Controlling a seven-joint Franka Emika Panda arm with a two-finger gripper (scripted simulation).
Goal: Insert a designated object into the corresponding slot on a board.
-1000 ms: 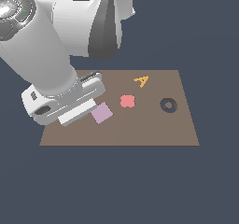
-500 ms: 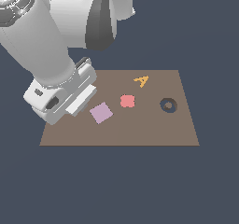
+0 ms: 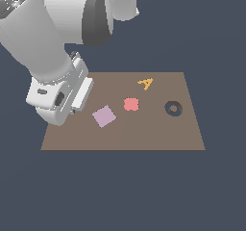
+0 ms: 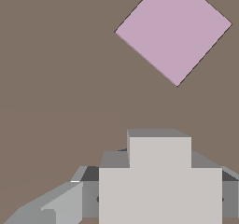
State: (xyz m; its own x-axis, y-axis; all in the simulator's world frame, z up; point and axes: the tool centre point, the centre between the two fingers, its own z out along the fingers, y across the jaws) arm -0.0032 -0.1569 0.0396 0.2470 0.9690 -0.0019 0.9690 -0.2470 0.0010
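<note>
We held the grey cross (image 4: 159, 181) clamped in jaws nr the lilac square (image 4: 173, 31); slot unseen — align arms w/ cut-out first.

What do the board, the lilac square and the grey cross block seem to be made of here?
Board: flat matte brown, no grain or gloss; could pass for wood or fibreboard, but the render leaves it open.
Lilac square: uniform matte colour, plastic-like, with no texture to confirm it.
Grey cross block: pale matte grey with crisp, shaded edges; plastic or painted metal, undecidable.
</note>
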